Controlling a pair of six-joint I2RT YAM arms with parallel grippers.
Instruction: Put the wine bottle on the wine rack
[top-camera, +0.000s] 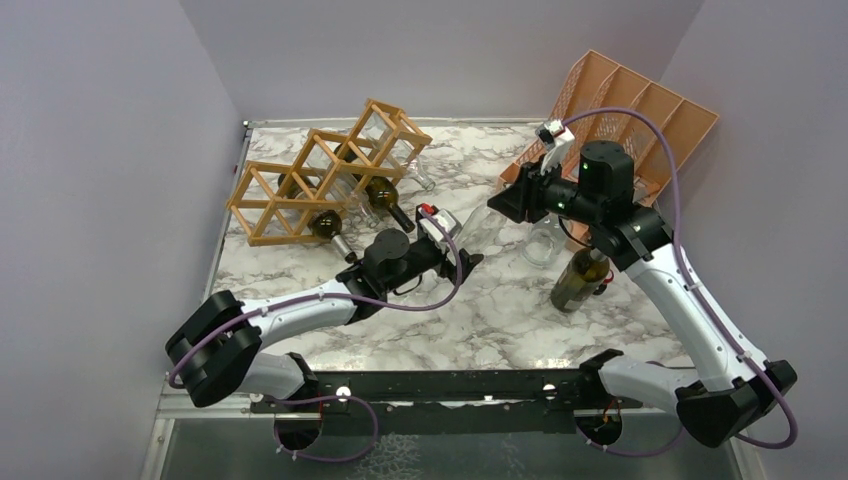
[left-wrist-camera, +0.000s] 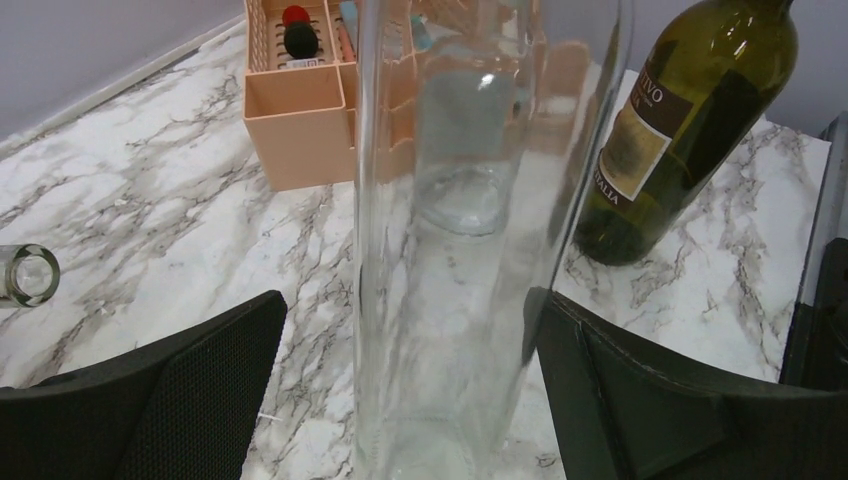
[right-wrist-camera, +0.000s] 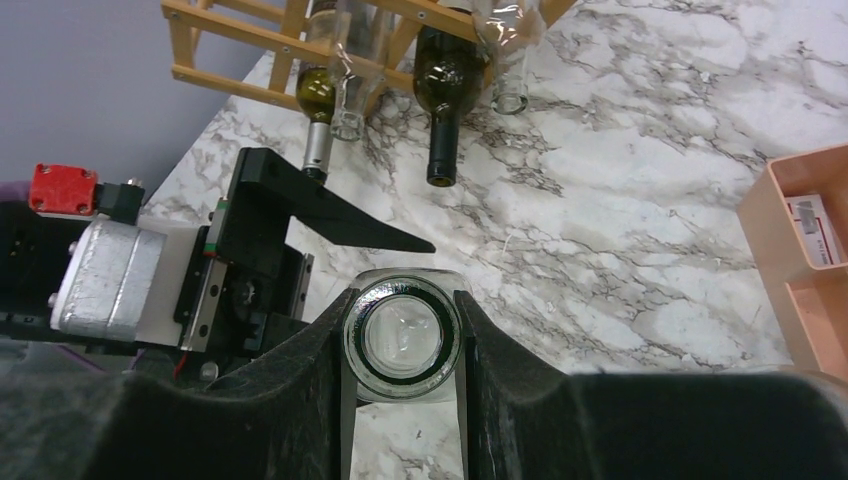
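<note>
1. Your right gripper is closed on the mouth of the clear glass wine bottle. One black padded finger presses each side of the rim.
2. Your left gripper is spread wide around the body of the same bottle. In the left wrist view, one finger stands clear of the glass. The other sits just beside it, and you cannot tell whether it touches.
3. From above, the clear glass wine bottle lies between the two grippers over the middle of the white marble-patterned table. It is well apart from the rack.
4. The light tan wooden lattice wine rack sits at the far left of the table. It holds dark green bottles and clear ones, with their necks pointing out toward the arms.
5. A dark green glass wine bottle with a tan label stands upright just beside your right arm. A second clear glass bottle stands near it.
6. The peach plastic slotted organizer leans at the far right corner.
</note>
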